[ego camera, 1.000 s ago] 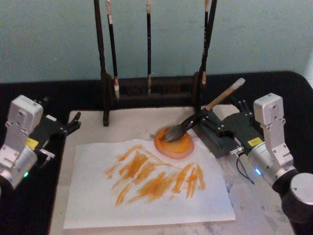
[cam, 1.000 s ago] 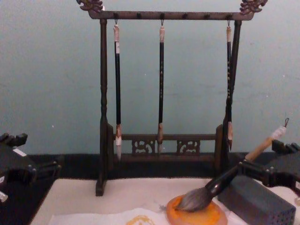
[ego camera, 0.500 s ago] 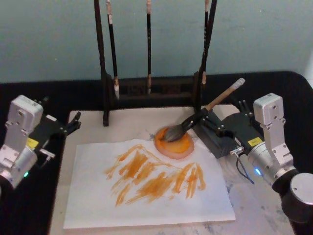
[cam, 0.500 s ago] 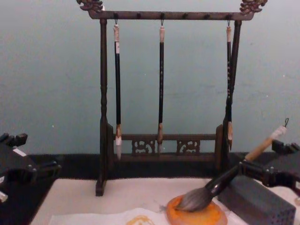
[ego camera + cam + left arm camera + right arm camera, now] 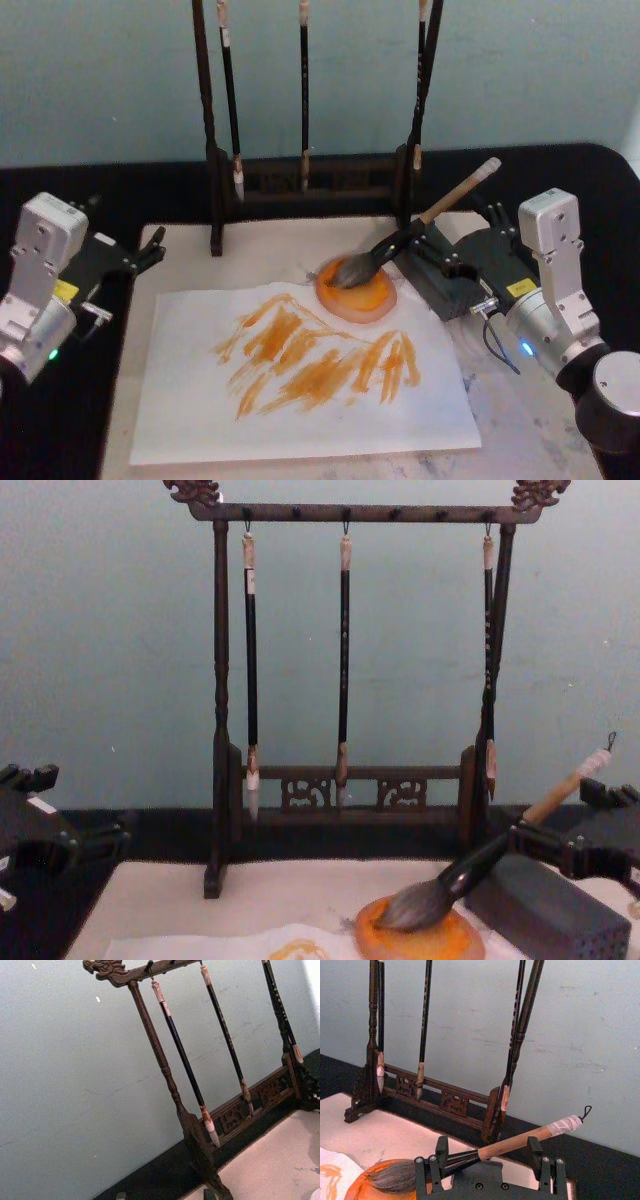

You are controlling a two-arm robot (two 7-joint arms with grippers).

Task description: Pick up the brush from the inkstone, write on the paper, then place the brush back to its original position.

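The brush (image 5: 400,240) lies slanted, its bushy bristles resting on the round orange inkstone (image 5: 375,300) and its tan handle leaning over a grey block (image 5: 440,282). My right gripper (image 5: 455,228) is open at the handle, one finger near the black ferrule and one toward the white-wrapped end; in the right wrist view the brush (image 5: 510,1145) crosses just past its spread fingertips (image 5: 440,1152). The white paper (image 5: 200,410), streaked with orange strokes, lies in front of the inkstone. My left gripper (image 5: 125,222) hangs open at the mat's left edge, holding nothing.
A dark wooden brush stand (image 5: 300,185) with three thin hanging brushes (image 5: 343,660) stands behind the cream mat (image 5: 270,250). The table around the mat is black. A blue-grey wall closes the back.
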